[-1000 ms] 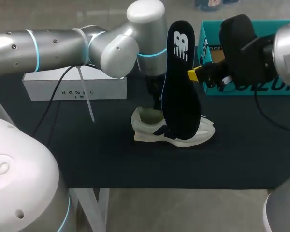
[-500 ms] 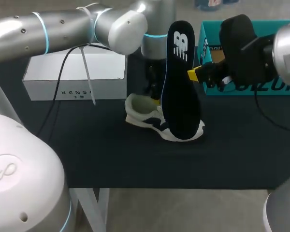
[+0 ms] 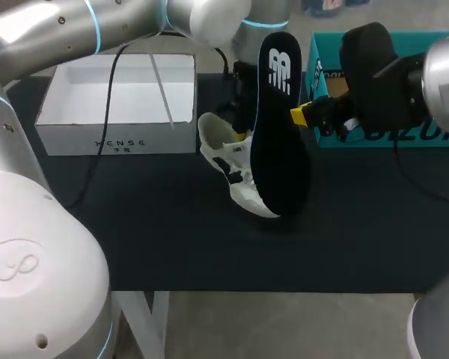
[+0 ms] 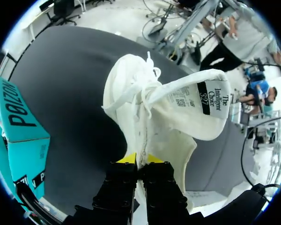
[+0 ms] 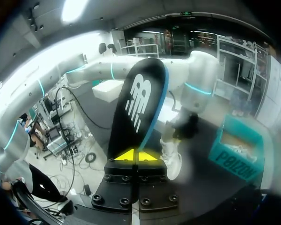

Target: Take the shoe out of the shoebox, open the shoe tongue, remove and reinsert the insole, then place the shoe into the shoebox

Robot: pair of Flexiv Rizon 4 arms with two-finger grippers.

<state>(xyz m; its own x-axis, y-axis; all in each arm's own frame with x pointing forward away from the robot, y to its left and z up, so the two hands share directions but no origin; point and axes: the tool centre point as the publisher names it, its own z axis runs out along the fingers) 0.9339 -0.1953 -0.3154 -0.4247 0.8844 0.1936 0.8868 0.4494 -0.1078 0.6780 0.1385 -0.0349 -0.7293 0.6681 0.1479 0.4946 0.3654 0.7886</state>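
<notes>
A white shoe (image 3: 228, 166) hangs tilted, toe down toward the dark table, heel toward the white box. My left gripper (image 3: 244, 133) is shut on its collar edge; in the left wrist view the gripper (image 4: 140, 161) pinches that edge, with the shoe (image 4: 145, 112) ahead and its labelled tongue (image 4: 196, 110) folded open. My right gripper (image 3: 307, 114) is shut on the edge of a black insole (image 3: 278, 127), held upright in front of the shoe. From the right wrist, the gripper (image 5: 137, 155) holds the insole (image 5: 136, 105) and the shoe (image 5: 171, 154) sits behind it.
An open white box (image 3: 120, 97) stands at the back left of the table (image 3: 135, 224). A teal box (image 3: 393, 134) stands at the back right, behind my right arm; it also shows beside the shoe (image 4: 18, 126) and past the insole (image 5: 236, 150).
My left arm has swung back and up, uncovering the white box, and has turned and tipped the shoe from lying sideways to toe-down. The right arm and insole have stayed put.
</notes>
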